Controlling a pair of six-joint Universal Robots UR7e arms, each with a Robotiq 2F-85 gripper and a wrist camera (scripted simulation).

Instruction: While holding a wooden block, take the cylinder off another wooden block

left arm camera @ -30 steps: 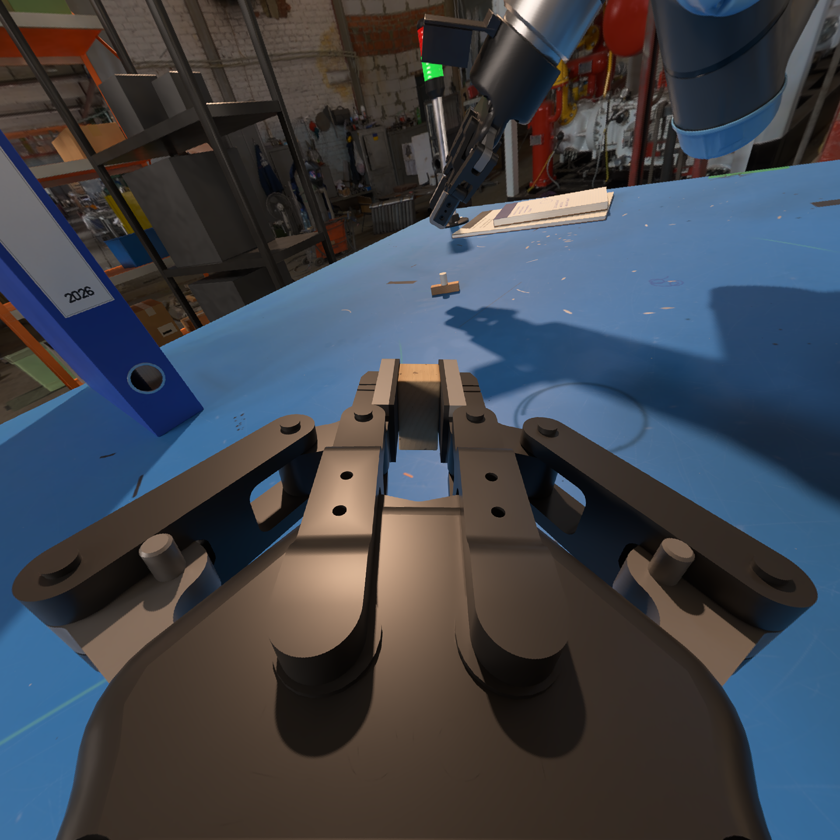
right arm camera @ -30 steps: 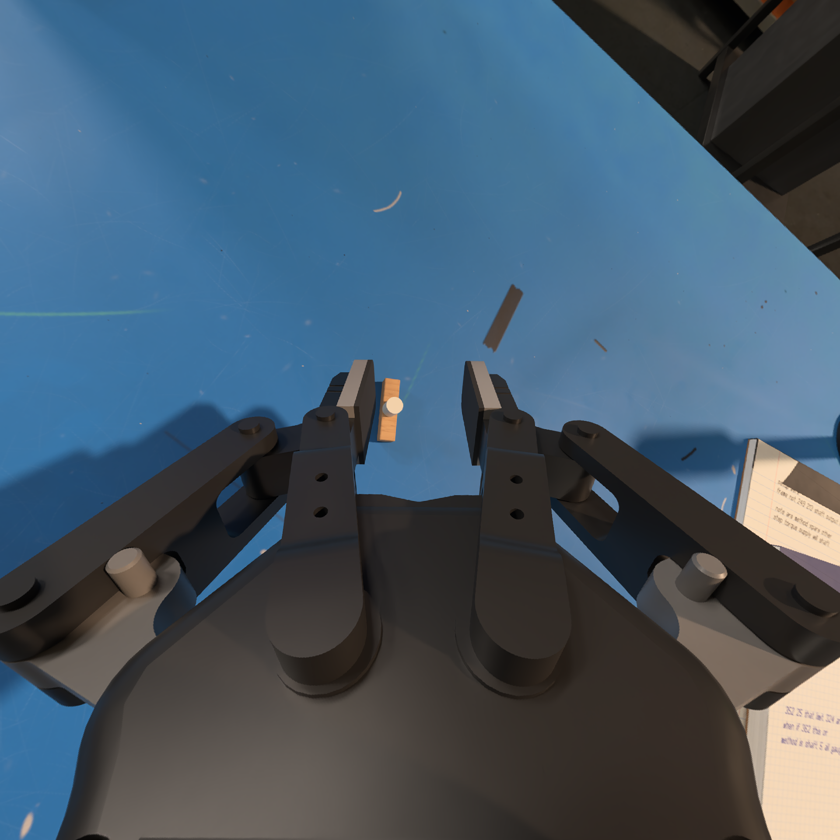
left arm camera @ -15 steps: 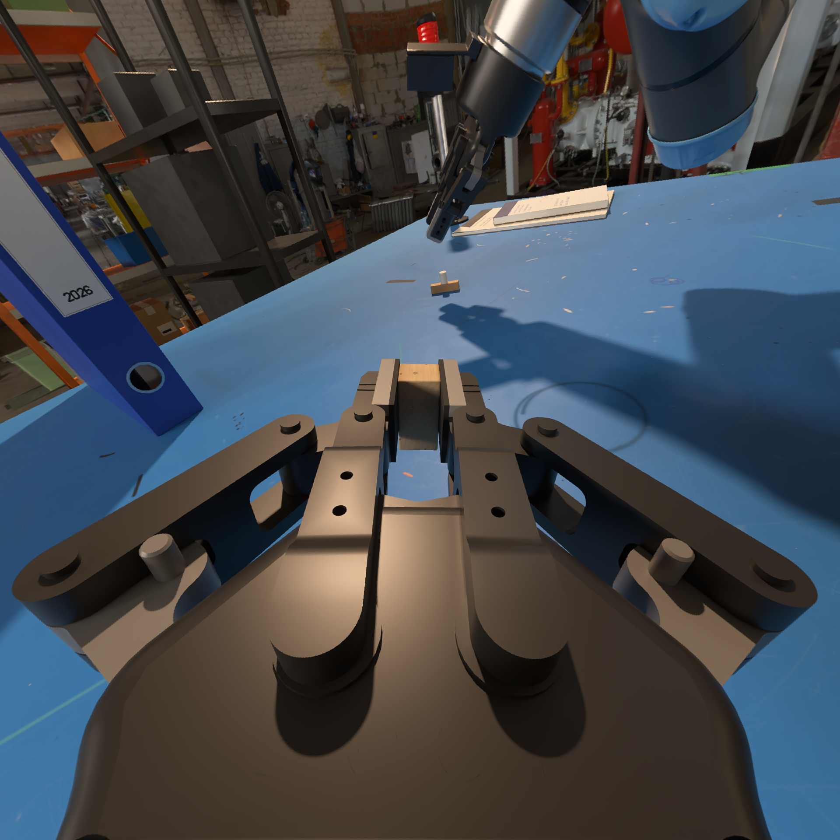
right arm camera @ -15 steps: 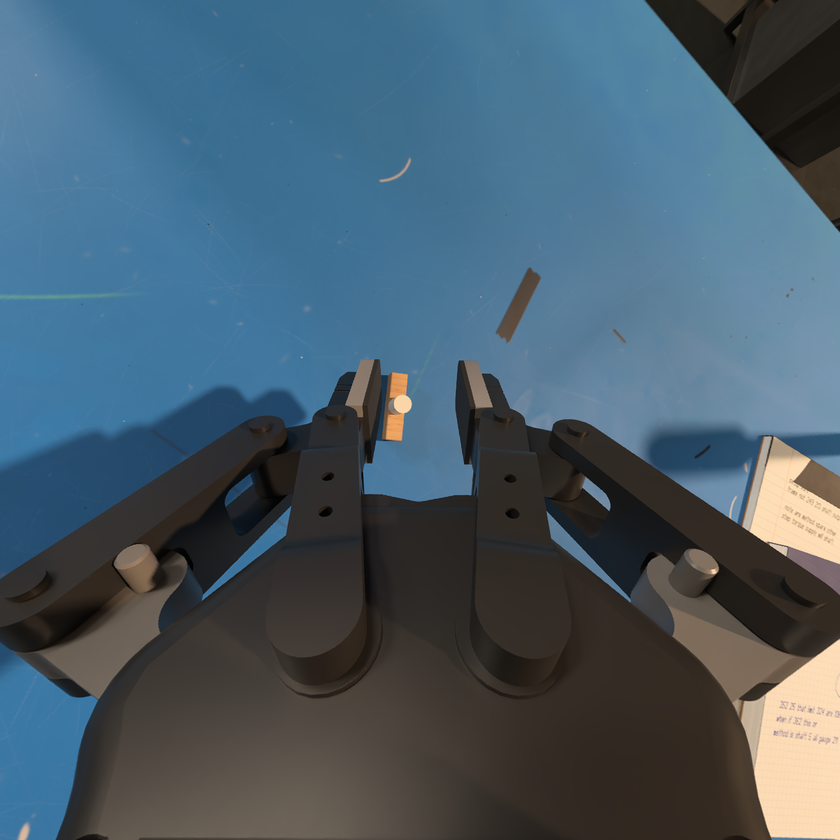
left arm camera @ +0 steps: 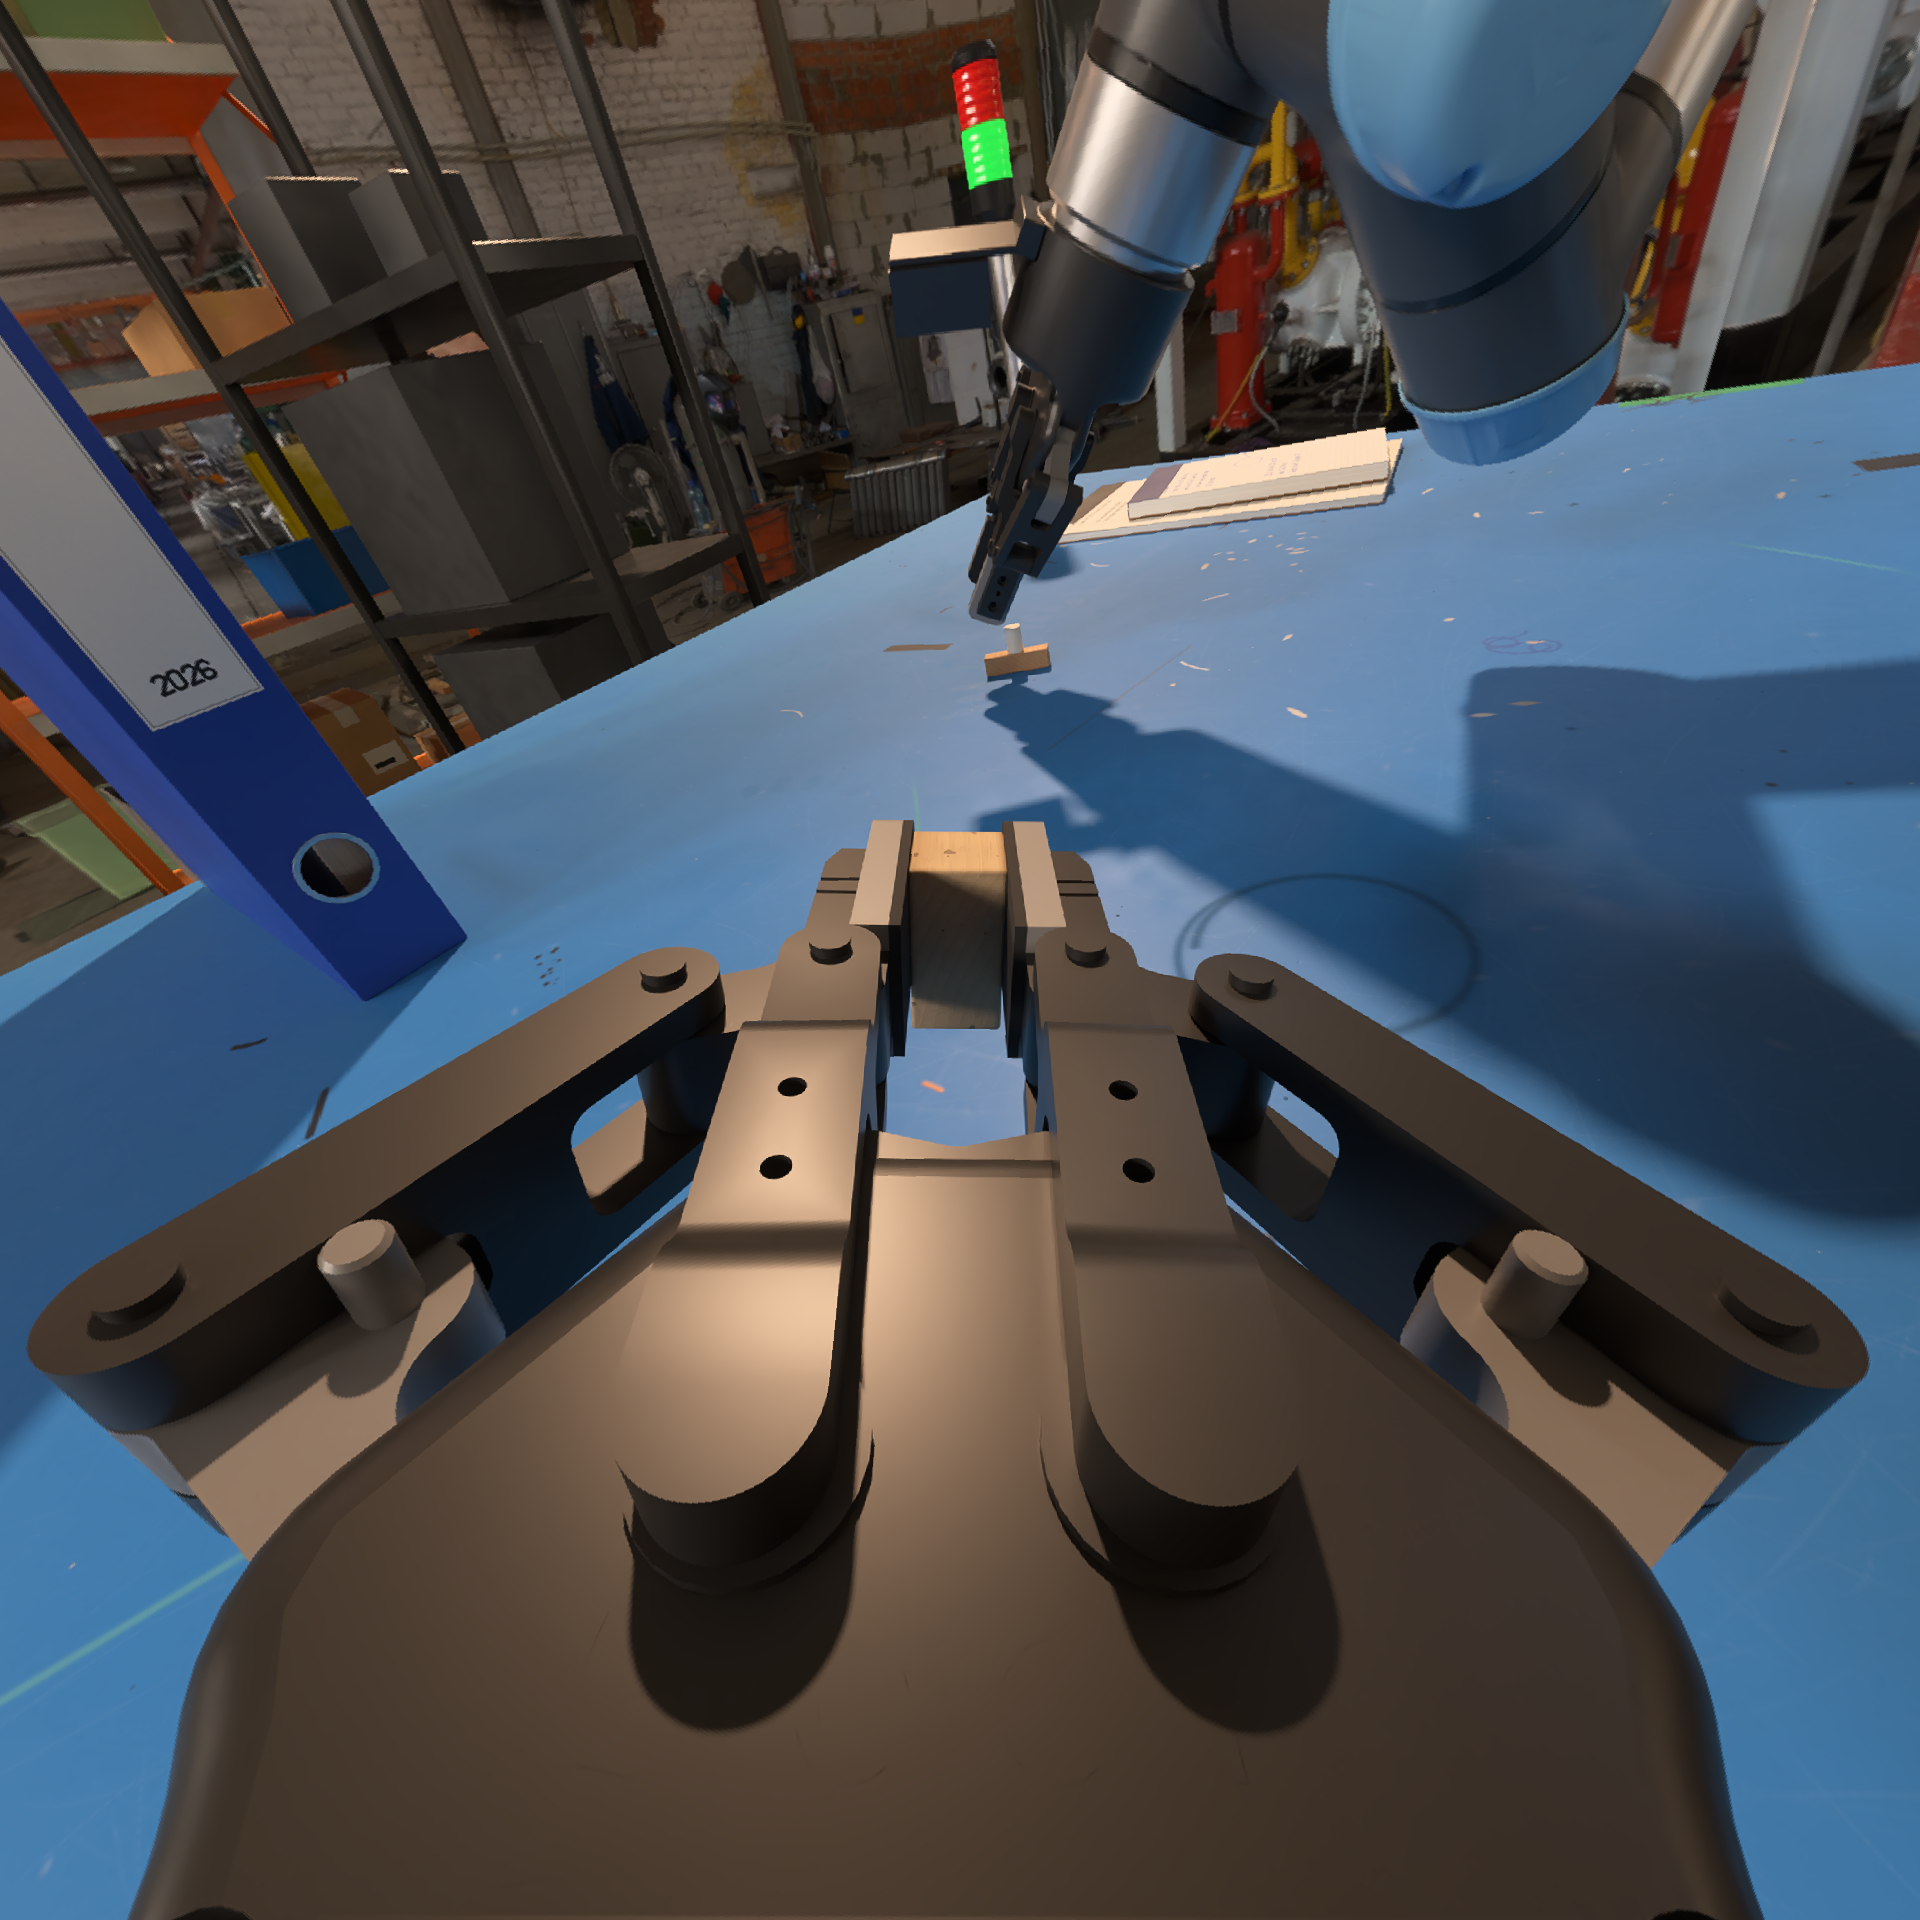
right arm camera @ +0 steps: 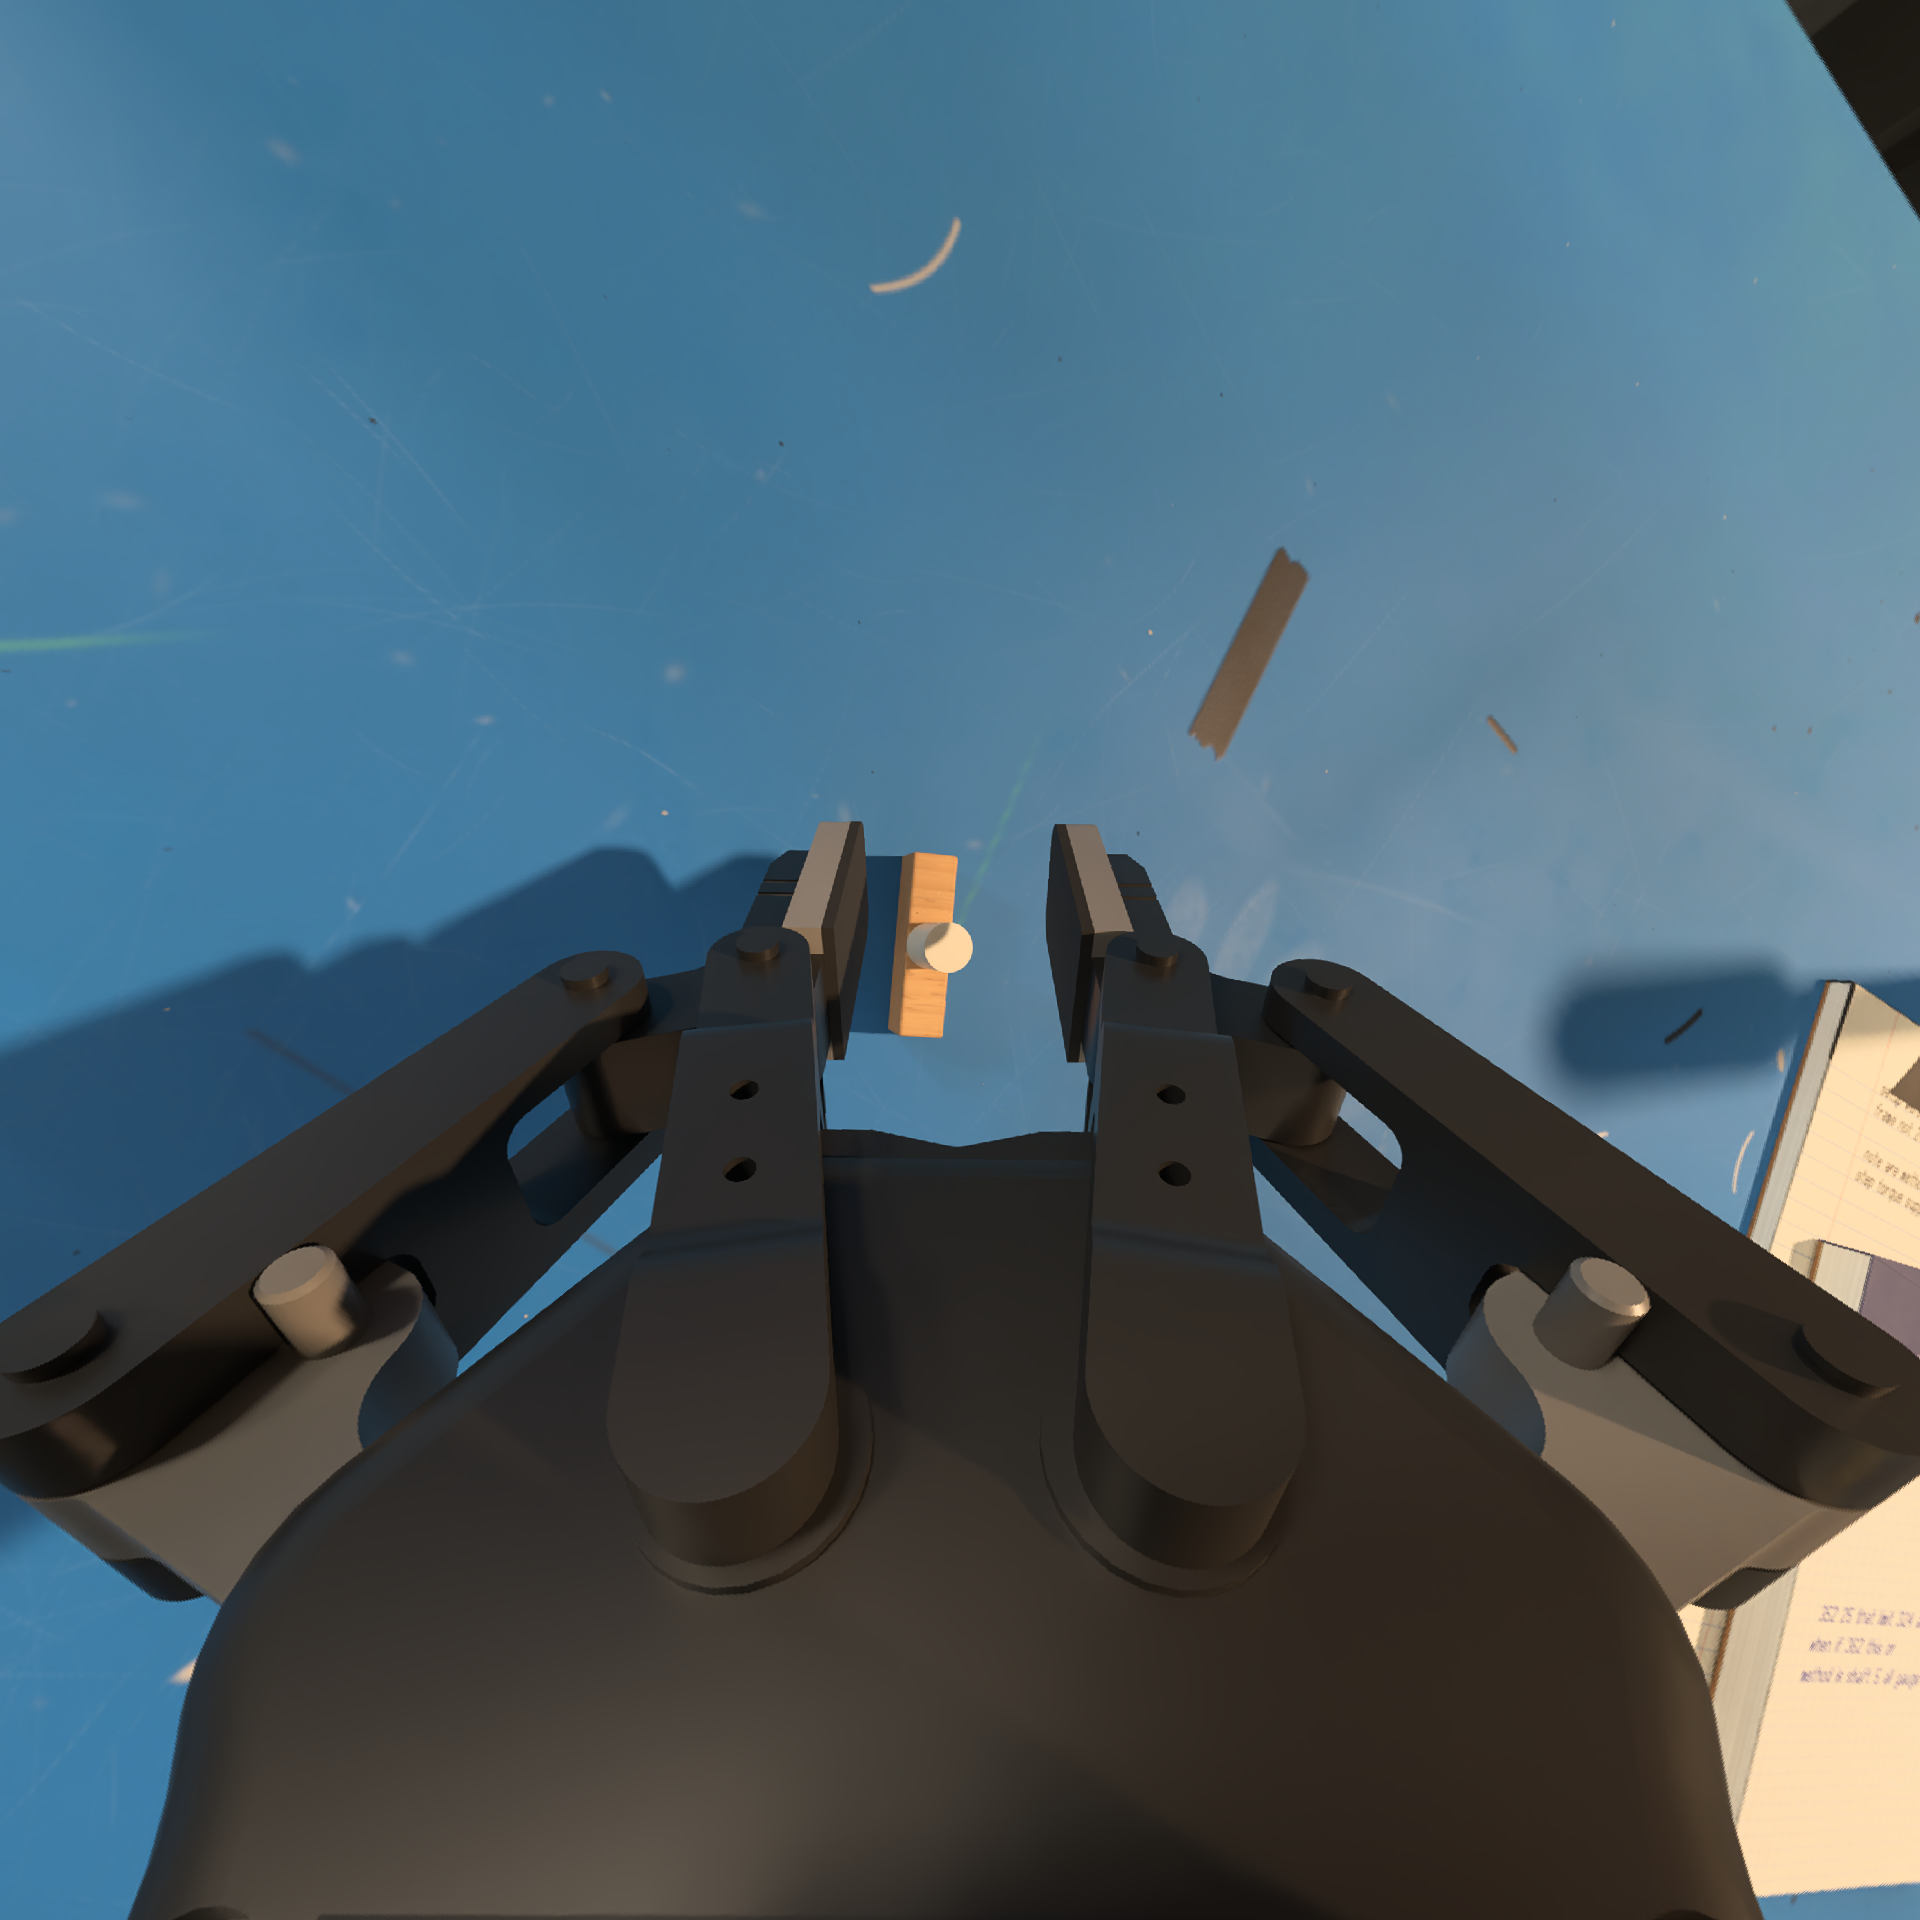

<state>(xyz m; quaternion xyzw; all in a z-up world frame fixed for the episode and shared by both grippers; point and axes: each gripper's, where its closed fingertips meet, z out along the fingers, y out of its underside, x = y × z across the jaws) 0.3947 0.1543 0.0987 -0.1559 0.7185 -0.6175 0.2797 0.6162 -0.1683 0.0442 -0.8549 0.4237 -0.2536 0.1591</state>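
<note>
On the blue table (right arm camera: 520, 416), the cylinder (right arm camera: 943, 948) sits between the right hand's (right arm camera: 954, 930) parted fingers; left hand (left arm camera: 957, 883) clamps a block (left arm camera: 957, 914).

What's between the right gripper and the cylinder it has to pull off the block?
Nothing visible: the right gripper hangs open above the cylinder, which stands on the small wooden block, off-centre toward one finger.

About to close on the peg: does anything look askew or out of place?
Slightly: the open right gripper is off-centre, so the small white cylinder and its thin wooden block sit nearer one finger. The cylinder stands upright; the left gripper holds its own block squarely.
</note>
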